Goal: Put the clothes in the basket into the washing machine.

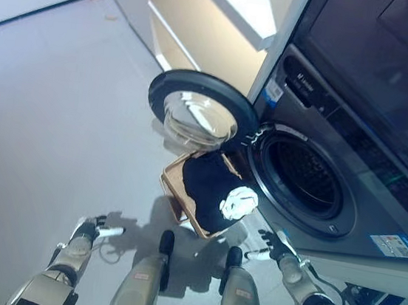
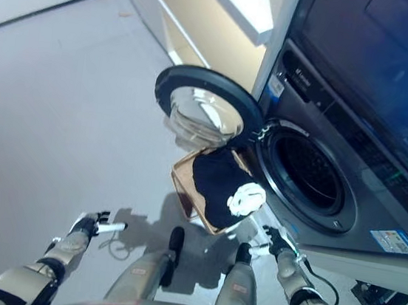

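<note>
A tan basket (image 1: 175, 188) stands on the floor just in front of the washing machine (image 1: 354, 141). A black garment (image 1: 207, 186) fills the basket, with a white crumpled cloth (image 1: 238, 202) lying on its near right part. The machine's round door (image 1: 198, 111) is swung open to the left, and the dark drum (image 1: 303, 176) is exposed. My left hand (image 1: 94, 227) hovers low at the lower left, away from the basket, fingers relaxed. My right hand (image 1: 273, 244) is just below the drum's rim, to the right of the basket, fingers straight and holding nothing.
A light cabinet with shelves (image 1: 205, 19) stands to the left of the machine. Grey floor (image 1: 44, 118) spreads out to the left. The open door hangs over the far end of the basket.
</note>
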Robot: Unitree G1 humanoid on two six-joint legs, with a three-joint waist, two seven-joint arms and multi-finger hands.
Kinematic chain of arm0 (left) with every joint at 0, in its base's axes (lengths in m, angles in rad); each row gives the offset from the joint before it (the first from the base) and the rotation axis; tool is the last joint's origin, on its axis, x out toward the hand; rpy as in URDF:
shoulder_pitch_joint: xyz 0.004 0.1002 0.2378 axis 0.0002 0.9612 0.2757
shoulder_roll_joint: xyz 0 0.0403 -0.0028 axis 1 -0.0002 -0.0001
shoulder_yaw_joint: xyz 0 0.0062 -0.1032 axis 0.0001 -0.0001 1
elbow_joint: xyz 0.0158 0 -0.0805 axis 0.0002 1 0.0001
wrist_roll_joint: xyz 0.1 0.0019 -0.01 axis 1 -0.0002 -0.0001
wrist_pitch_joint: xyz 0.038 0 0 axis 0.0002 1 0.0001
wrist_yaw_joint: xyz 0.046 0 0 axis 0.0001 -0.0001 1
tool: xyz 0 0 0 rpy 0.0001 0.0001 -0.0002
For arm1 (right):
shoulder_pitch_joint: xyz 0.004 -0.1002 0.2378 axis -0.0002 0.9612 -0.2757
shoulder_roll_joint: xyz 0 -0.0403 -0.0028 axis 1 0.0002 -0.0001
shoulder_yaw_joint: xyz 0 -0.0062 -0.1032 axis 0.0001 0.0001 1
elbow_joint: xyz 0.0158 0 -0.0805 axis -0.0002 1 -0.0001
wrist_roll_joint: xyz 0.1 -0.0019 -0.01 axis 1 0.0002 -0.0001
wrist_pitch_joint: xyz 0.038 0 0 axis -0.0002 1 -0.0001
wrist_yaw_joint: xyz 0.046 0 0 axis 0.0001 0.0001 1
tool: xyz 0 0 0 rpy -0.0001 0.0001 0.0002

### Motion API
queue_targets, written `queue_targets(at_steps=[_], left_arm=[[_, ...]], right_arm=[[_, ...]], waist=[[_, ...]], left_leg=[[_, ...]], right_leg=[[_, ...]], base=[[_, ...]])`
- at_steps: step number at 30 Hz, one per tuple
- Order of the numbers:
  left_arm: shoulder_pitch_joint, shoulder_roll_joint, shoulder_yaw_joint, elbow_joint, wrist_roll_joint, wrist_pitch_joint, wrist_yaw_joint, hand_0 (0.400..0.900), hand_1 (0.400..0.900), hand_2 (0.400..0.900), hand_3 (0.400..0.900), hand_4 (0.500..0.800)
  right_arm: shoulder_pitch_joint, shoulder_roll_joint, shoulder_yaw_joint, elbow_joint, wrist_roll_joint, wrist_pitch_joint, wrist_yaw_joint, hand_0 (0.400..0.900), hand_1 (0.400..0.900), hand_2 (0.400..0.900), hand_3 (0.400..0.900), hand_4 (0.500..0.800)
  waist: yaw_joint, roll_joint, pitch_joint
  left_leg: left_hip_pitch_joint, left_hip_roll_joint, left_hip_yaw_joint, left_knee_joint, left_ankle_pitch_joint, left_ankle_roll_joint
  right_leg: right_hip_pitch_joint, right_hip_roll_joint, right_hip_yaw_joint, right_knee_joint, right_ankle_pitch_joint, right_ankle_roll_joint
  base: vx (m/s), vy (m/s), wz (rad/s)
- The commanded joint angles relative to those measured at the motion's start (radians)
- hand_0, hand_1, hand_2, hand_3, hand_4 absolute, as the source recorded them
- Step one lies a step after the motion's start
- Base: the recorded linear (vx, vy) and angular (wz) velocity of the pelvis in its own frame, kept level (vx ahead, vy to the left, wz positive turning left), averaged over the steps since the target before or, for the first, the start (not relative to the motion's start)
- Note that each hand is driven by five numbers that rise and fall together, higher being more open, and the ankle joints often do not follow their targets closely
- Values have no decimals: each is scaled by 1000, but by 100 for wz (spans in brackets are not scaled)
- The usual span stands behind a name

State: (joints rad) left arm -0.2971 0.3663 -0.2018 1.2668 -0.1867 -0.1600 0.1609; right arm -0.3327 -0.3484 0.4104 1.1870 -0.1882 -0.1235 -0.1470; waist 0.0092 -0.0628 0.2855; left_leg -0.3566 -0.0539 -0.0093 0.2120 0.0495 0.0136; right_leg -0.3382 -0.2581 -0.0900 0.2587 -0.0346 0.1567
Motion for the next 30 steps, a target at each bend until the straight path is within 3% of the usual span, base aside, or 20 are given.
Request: queue_targets(at_steps=[1, 7, 16, 21, 30], left_arm=[[-39, 10, 32, -23, -67, -47, 55, 900, 900, 900, 900, 800], [-119, -17, -16, -46, -122, -63, 96, 900, 900, 900, 900, 800], [-207, 0, -67, -91, -164, -72, 131, 900, 900, 900, 900, 800], [-212, -9, -99, -163, -199, -86, 147, 900, 900, 900, 900, 800], [-214, -12, -124, -230, -229, -98, 168, 900, 900, 900, 900, 800]], right_arm=[[-68, -89, 33, -50, -34, -7, -78, 900, 900, 900, 900, 800], [-233, -121, 120, -11, -117, 20, -168, 900, 900, 900, 900, 800], [-425, -166, 226, 58, -279, 74, -310, 900, 900, 900, 900, 800], [-481, -208, 217, 96, -313, 111, -407, 900, 900, 900, 900, 800], [-552, -269, 208, 115, -323, 145, -498, 900, 900, 900, 900, 800]], waist=[[12, 4, 39], [22, 29, 125], [41, 76, 208], [53, 108, 226], [66, 143, 234]], left_leg=[[-106, 21, -50, 49, -14, -59], [-226, 21, -63, 72, 7, -69], [-382, 16, -65, 126, 17, -81], [-476, 11, -61, 165, 18, -89], [-612, 2, -65, 267, -8, -92]], right_leg=[[39, -26, 18, -97, 165, 12], [-82, -28, 20, -56, 156, 13], [-251, -31, 34, 35, 141, 11], [-347, -44, 42, 97, 124, 12], [-494, -57, 64, 247, 65, 3]], base=[[-103, -47, 8], [-101, -37, 7], [-71, -9, 3], [-38, 17, 4], [-2, 0, 5]])
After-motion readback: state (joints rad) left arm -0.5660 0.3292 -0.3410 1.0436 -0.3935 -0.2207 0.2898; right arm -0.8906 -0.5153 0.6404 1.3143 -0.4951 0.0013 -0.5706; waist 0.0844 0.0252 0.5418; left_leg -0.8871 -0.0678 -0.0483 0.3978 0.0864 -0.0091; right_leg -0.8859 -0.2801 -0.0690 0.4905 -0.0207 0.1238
